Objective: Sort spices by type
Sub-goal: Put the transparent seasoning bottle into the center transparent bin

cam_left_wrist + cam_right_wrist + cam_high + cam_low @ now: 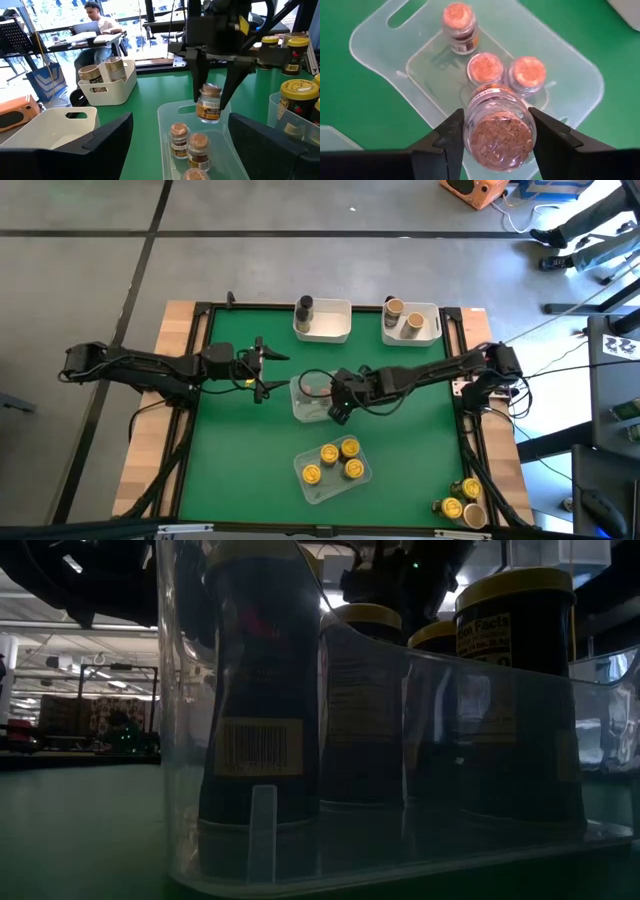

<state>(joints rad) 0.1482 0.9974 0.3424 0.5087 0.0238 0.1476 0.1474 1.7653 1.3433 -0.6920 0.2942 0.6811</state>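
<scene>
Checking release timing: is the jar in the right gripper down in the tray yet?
Not yet. The right gripper is shut on the jar, which hangs upright above the clear tray holding three reddish-topped jars.

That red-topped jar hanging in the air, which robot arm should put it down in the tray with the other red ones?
The right arm. Its right pincer already grips the red-topped jar directly over the clear tray, where three matching jars stand. The left pincer waits open and empty beside the tray.
</scene>
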